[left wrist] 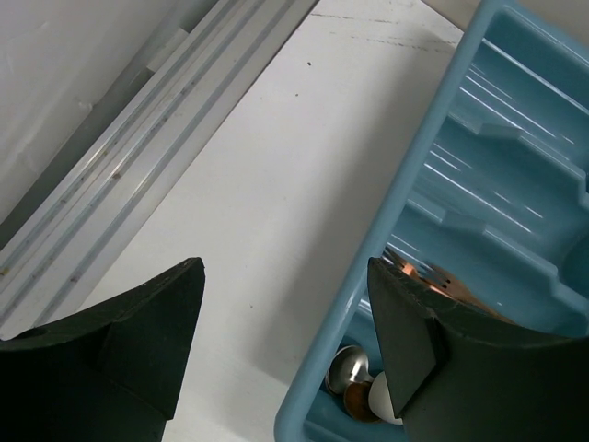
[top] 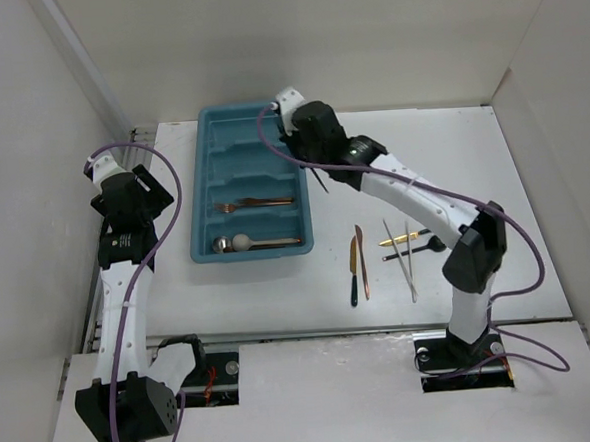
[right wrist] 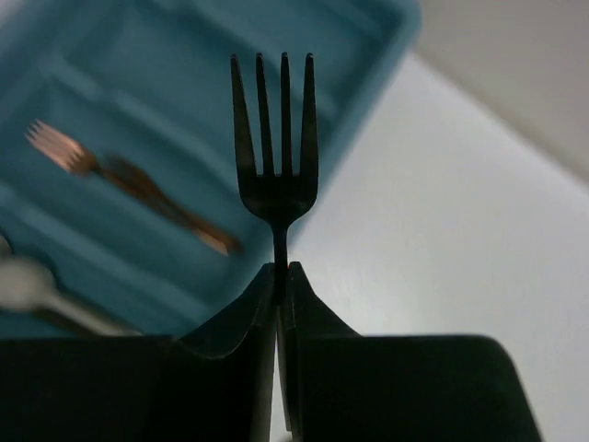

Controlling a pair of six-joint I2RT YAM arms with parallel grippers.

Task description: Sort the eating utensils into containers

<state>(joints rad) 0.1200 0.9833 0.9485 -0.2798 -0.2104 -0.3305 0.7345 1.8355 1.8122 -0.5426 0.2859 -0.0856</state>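
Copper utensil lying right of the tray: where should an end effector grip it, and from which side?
Take the copper utensil by its far half, from straight above, closing across its width. It lies flat, running near to far, and a dark utensil lies close beside its near half, so the far half looks freer.

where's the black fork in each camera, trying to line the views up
top external: the black fork sticks out below the right hand, over the right rim of the teal tray.
left wrist: not in it; only the open left hand and part of the tray, with other utensils in it.
right wrist: centre, tines toward the top of the picture, pinched in the right hand.
shared landmark: the teal tray, in all three.
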